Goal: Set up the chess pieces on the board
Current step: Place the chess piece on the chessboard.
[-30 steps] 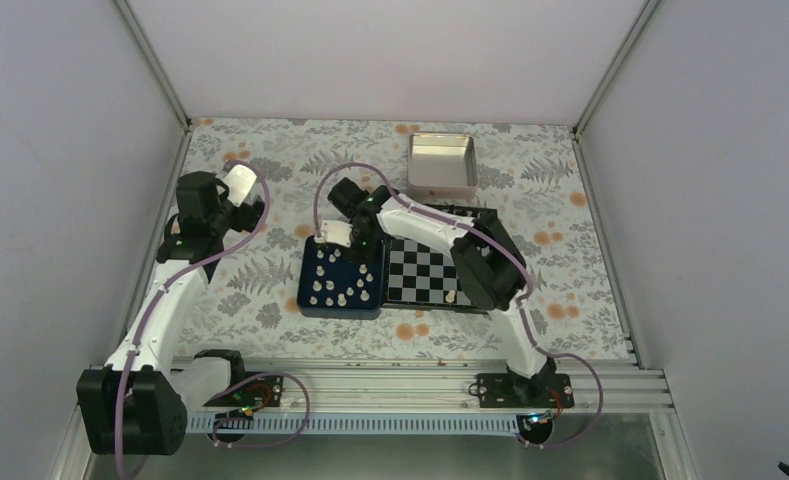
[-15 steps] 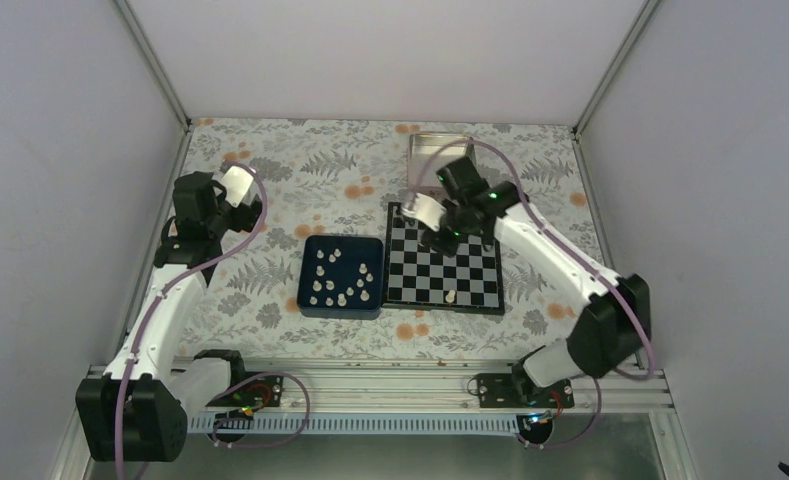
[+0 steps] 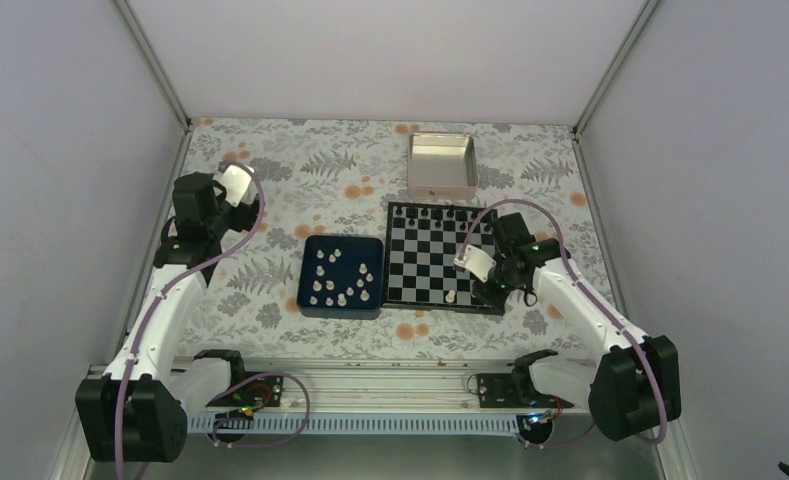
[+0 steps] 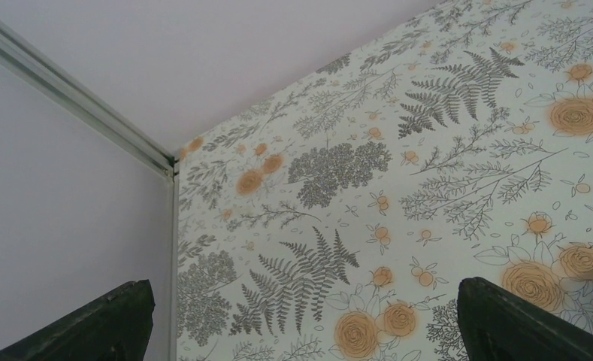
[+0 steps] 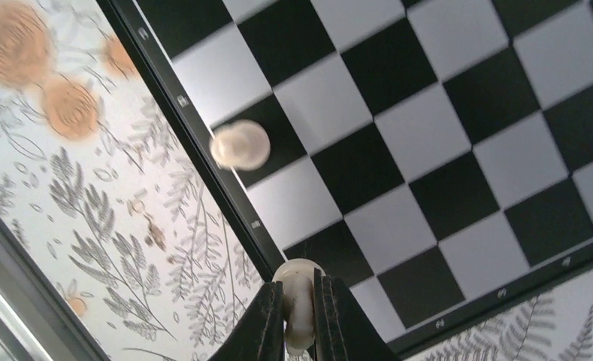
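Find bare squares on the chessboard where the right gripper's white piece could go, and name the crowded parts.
Free: the middle rows of the board, between the black pieces along the far edge and the lone white piece on the near row; also the near-row squares beside that piece. Crowded: the far row and the blue tray.

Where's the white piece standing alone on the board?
Find the checkered board beside the blue tray. On its near row stands one white piece. The black pieces line the far edge, and the other whites lie in the tray or sit pinched in the right tool.
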